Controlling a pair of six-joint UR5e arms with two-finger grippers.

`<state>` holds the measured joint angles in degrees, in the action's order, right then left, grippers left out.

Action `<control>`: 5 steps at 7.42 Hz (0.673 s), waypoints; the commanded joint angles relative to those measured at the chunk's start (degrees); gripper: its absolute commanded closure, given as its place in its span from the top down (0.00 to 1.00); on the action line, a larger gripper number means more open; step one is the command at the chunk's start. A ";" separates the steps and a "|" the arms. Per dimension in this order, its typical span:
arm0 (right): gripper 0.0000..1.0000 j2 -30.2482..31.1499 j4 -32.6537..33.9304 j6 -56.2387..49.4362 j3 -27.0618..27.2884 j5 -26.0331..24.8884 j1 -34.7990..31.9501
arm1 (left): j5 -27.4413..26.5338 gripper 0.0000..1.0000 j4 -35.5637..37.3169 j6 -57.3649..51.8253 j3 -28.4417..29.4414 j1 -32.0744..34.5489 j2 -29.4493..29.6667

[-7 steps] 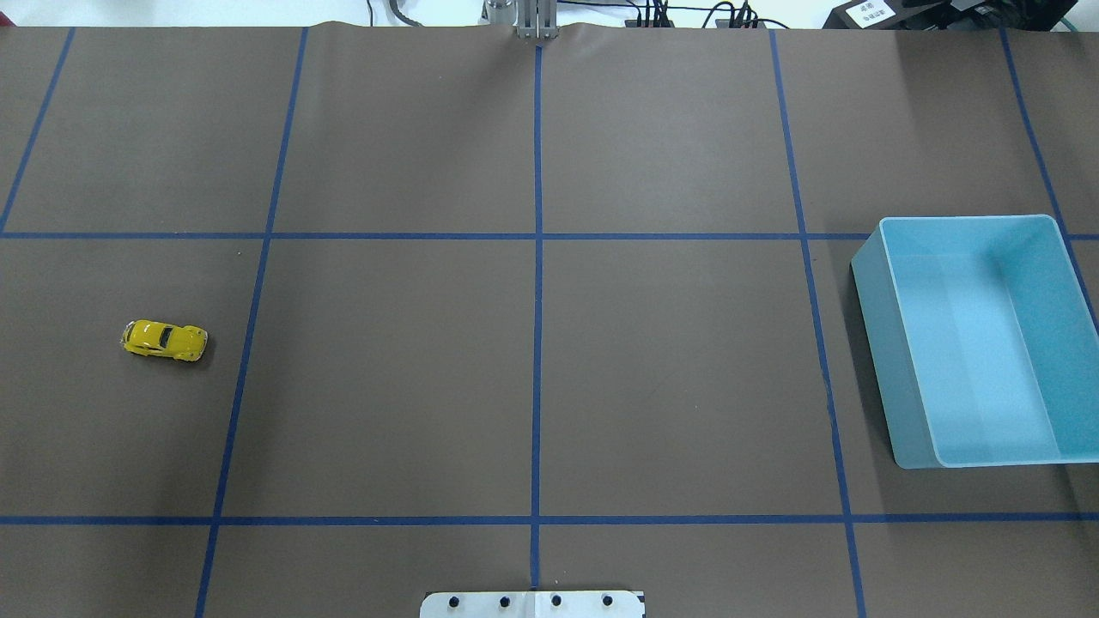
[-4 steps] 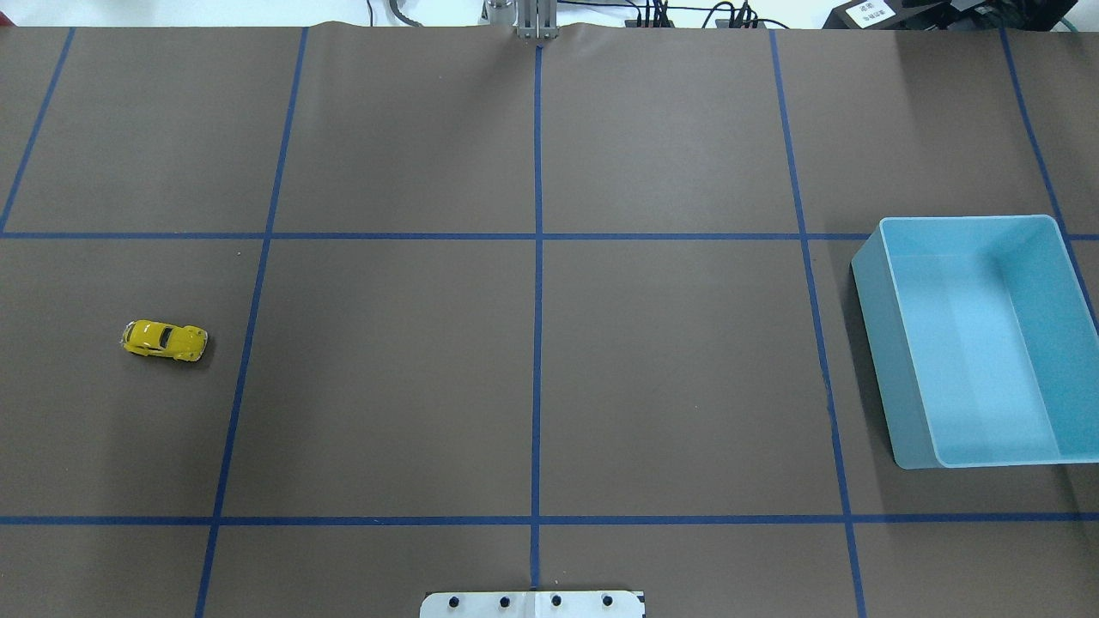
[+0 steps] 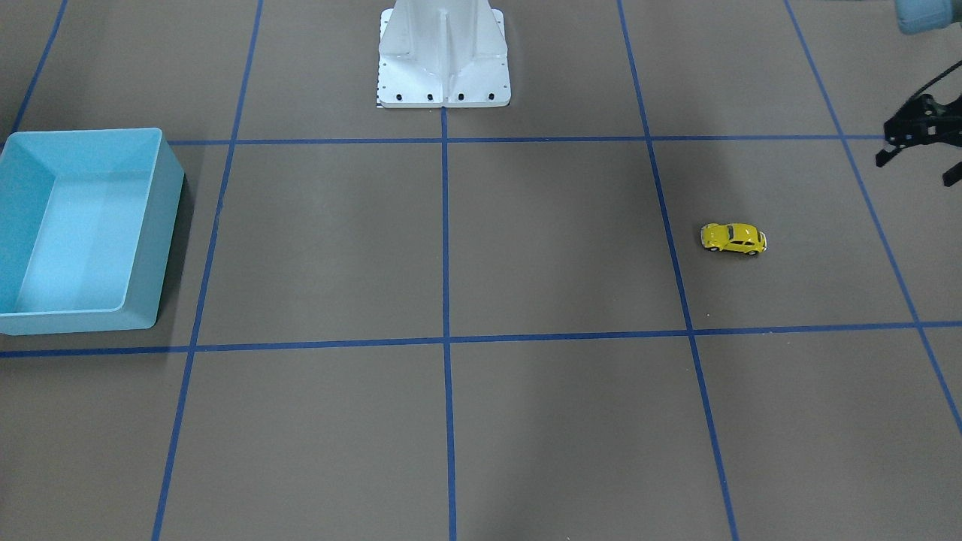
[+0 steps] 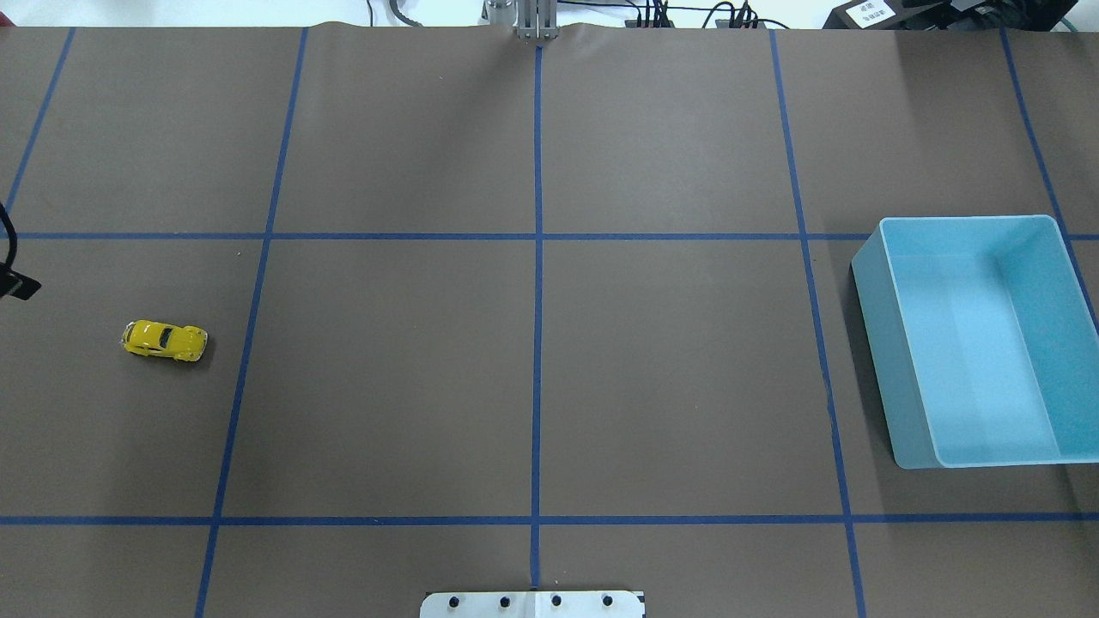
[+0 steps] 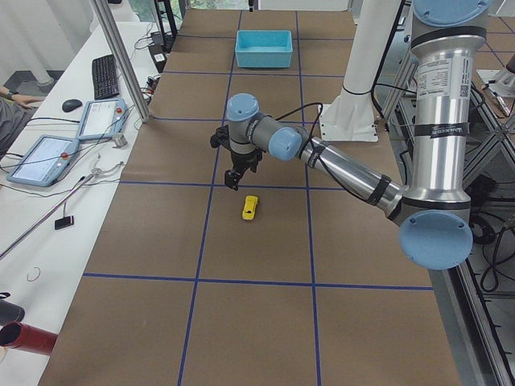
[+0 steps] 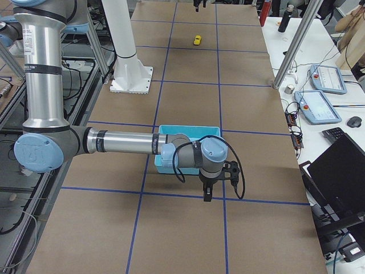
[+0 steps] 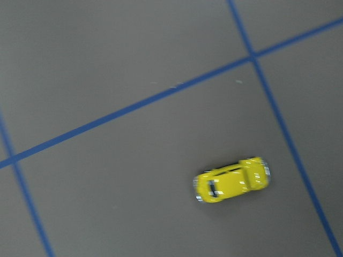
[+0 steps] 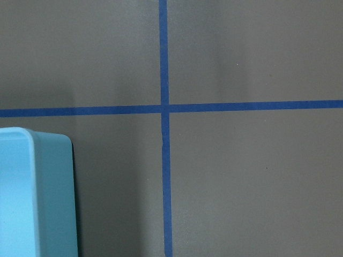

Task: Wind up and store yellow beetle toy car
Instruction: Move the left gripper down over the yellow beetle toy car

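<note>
— On the left side of the table (image 4: 395, 386), why does the car (image 4: 164, 340) stand by itself on its wheels?

— My guess is that it was set apart from everything so a gripper can drop onto its flanks. It lies lengthwise along the table, one end toward the bin (image 4: 867, 283) far off at the right. That would suit a pull-back and a run that way.

— And the left gripper (image 3: 917, 169)?

— It is raised above the table with its jaws spread and nothing between them. It hangs out toward the table's left end, so the car is to its right. The car is near it but not beneath it. The left wrist view catches the car low and to the right, a little blurred.

— So which step is this?

— The approach, I'd say. The gripper must come right and down until its jaws straddle the body. The car is small and glossy, so an off-centre pinch could flick it away.

— What about the right gripper (image 6: 208, 191)?

— It is just beside the bin and well apart from the car, probably waiting to do the storing. It shows only in the side view, so I cannot tell whether its jaws are apart or together.

— How far along is the task?

— The car is not in the bin, and nothing grips it.
</note>
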<state>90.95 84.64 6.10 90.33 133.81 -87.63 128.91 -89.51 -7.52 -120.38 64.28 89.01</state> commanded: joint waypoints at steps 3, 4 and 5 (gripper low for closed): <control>1.00 0.19 0.00 0.23 0.47 -0.39 0.01 | -6.98 1.00 -0.14 -29.19 -0.38 -8.62 2.31; 1.00 0.54 0.00 0.66 0.47 -0.39 -0.08 | -7.79 1.00 -0.05 -29.74 -0.12 -11.08 2.57; 1.00 0.37 -0.09 0.67 0.55 -0.22 0.00 | -7.71 1.00 -0.31 -29.83 1.88 -13.10 2.84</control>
<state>91.28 84.61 6.61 90.80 133.48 -87.65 121.76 -89.64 -36.42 -120.11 53.96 91.46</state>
